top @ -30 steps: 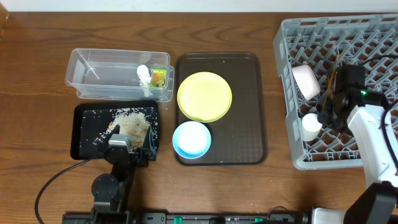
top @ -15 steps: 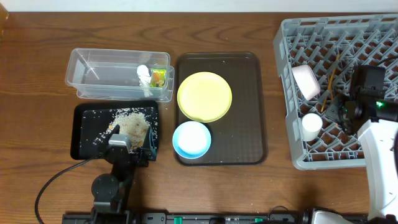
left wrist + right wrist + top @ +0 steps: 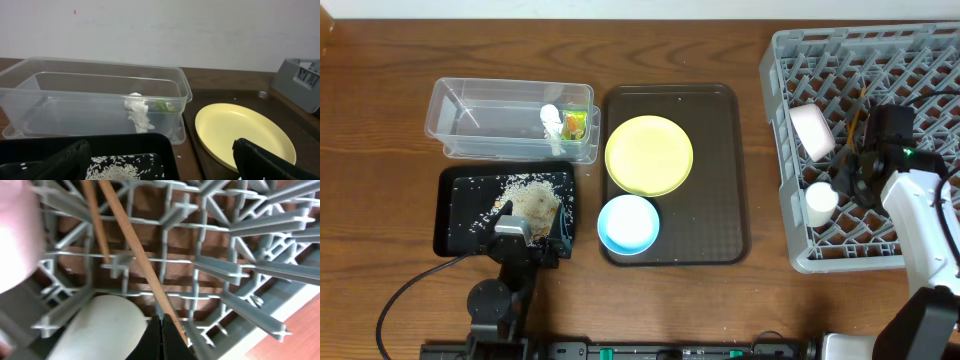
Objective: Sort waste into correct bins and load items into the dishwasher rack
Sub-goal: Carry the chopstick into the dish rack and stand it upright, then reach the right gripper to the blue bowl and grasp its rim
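1. Right now the rack (image 3: pixel 880 60) sits at the right end of the desk (image 3: pixel 380 60). The pink bowl (image 3: pixel 812 130) stands on edge by the rack's left wall, and the cup (image 3: pixel 820 203) is just below it.
2. Chopsticks (image 3: pixel 135 265) lie slanted across the rack's lattice floor.
3. Right claw (image 3: pixel 161 335) is low inside the rack with its fingers pressed together and nothing between them. One chopstick end lies just beside the tips; can't tell if it touches. The cup is close on the claw's left.
4. Left claw (image 3: pixel 160 150) is spread wide over the near end of the black tray (image 3: pixel 455 215), gripping nothing.
5. Crumbs (image 3: pixel 535 195) are heaped in the black tray's right half, with loose grains scattered to the left.
6. Clear tub (image 3: pixel 470 115) sits just behind the black tray. The scrap (image 3: pixel 552 120) and wrapper (image 3: pixel 575 124) lie side by side at its right end.
7. Brown tray (image 3: pixel 710 200) lies between the tub and the rack. The plate (image 3: pixel 649 155) is on its upper left, and the blue bowl (image 3: pixel 628 223) is just below the plate; rim contact unclear.
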{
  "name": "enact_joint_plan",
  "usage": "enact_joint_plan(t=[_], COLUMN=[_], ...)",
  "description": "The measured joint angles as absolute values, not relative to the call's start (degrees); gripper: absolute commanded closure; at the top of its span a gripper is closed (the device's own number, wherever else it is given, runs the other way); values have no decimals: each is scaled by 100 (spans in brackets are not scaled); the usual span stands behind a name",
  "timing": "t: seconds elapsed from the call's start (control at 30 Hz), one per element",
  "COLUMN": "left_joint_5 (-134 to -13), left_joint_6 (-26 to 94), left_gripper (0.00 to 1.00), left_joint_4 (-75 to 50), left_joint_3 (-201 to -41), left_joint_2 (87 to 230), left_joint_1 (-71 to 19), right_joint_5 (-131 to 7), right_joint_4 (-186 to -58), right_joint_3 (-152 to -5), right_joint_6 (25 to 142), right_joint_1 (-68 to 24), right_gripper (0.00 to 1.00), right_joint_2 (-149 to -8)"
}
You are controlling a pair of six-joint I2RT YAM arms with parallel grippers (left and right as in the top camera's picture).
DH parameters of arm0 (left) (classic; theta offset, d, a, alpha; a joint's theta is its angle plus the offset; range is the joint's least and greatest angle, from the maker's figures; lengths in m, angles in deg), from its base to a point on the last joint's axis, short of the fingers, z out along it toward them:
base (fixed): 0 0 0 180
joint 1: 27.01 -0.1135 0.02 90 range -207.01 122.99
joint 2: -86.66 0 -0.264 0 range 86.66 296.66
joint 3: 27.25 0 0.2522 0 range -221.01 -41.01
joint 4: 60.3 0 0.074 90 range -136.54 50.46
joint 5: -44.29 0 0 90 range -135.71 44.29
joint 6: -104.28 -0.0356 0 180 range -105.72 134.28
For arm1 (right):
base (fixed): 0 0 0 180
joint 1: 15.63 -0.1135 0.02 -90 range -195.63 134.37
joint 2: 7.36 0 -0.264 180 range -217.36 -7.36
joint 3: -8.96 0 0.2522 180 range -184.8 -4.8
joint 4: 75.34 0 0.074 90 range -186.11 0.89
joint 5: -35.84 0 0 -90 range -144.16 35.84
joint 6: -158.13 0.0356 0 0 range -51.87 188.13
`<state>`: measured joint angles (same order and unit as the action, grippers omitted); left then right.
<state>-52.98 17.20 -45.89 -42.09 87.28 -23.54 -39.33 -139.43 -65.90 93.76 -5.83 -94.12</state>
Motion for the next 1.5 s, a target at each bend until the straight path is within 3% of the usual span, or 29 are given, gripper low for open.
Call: enact_joint_plan(t=[0.27,0.43,0.57,0.7,0.73,1.03,1.23,1.33,1.43,1.5], left_joint_5=[-5298,-5298,-5298,-5295,-5298,-5298,-5298,-5298,-5298,-5298], left_joint_6=[1720,1720,1720,1720,1720,1720,1720,1720,1720,1720], left_gripper=[7,7,7,7,7,7,7,7,7,7], left_joint_4=[-4589,-4589,-4589,-4589,-4587,-4589,-4589,-4589,-4587,-4589], left_joint_3=[-4209,-4209,-4209,-4209,-4209,-4209,-4209,-4209,-4209,-4209], left_joint_2=[8728,8728,8728,8728,8728,8728,8728,8728,8728,8728], left_joint_1=[-2354,-2354,-2354,-2354,-2354,-2354,-2354,-2354,-2354,-2354], right_joint_5=[-3517,-4171,-5428,-7003,-7200,-7421,-7078,-6964,-6903,-6870], right_joint_4=[-14068,-13910,-13676,-13644,-13642,-12603,-11325,-11047,-11010,-11049], right_joint_3=[-6583,-6579,-6581,-6581,-6577,-6225,-6196,-6196,-6194,-6192], right_joint_6=[9531,9282,8635,7964,7902,8554,9161,9500,9815,9983], right_joint_1=[-417,-472,-800,-1669,-1927,-4253,-5140,-5361,-5455,-5479], right_gripper=[98,93,77,54,53,56,60,69,91,97], right_joint_2=[-9196,-8424,-7871,-7729,-7762,-8879,-10007,-10522,-10911,-11082])
